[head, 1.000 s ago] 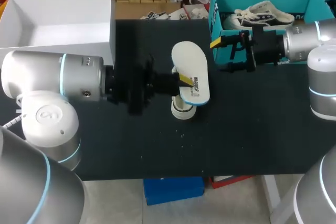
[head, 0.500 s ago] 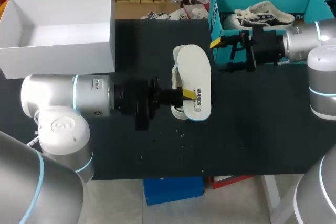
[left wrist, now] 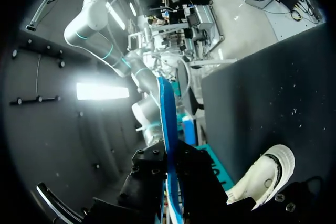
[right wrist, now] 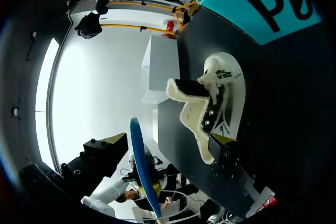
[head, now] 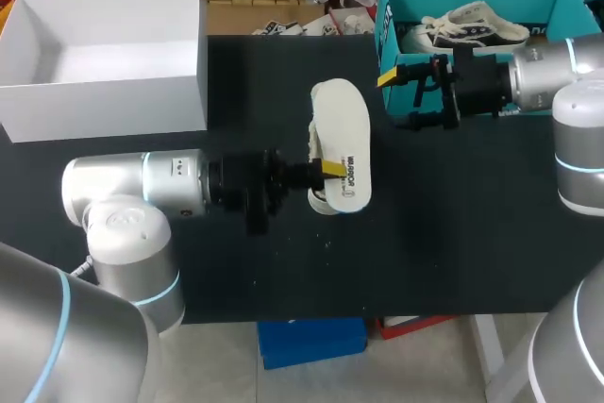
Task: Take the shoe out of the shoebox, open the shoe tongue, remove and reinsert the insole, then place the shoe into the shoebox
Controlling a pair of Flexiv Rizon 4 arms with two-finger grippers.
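White insole (head: 342, 139), blue underside, out of shoe; left hand (head: 330, 169) clamps it near printed end, above sneaker (head: 324, 200) at table (head: 453, 233) centre. Long axis 12–6, toe apparently toward 12. Step: reinsertion. Next likely needs toe tipped into opening. Right hand (head: 401, 99) wide, empty, at 2 o'clock.

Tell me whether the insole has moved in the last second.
Yes. The insole, held in the left gripper, has shifted slightly toward the near edge of the table, away from the teal shoebox, and now covers more of the shoe.
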